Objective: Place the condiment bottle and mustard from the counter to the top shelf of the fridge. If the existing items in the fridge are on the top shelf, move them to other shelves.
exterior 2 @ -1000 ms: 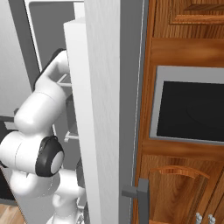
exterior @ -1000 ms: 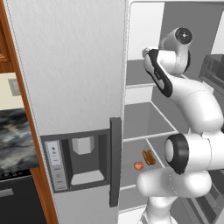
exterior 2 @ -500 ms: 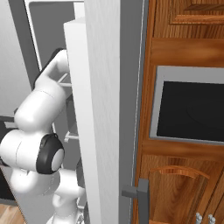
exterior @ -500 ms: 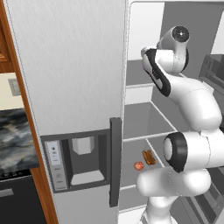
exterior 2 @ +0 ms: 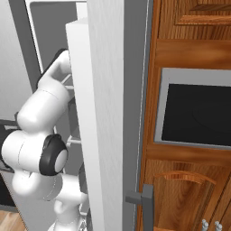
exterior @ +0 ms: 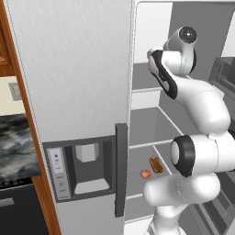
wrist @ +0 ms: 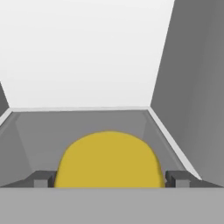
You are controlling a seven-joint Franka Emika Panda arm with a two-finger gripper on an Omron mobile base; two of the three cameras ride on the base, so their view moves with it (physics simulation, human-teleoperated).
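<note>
jaws stand wide either side of the mustard (wrist: 109,159) at the fridge's top shelf (wrist: 39,127); whether they grip it, we cannot tell. next we judge: if they do, reach further into the fridge with it.

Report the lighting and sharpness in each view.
Left base view: even, flat light, soft shading inside the fridge, no glare. Right base view: sharp, fridge door blocks much. Hand view: bright back wall, yellow mustard crisp between the end effector tips.

Two rear base views flanking the fridge (exterior: 151,114); hand view close inside.
</note>
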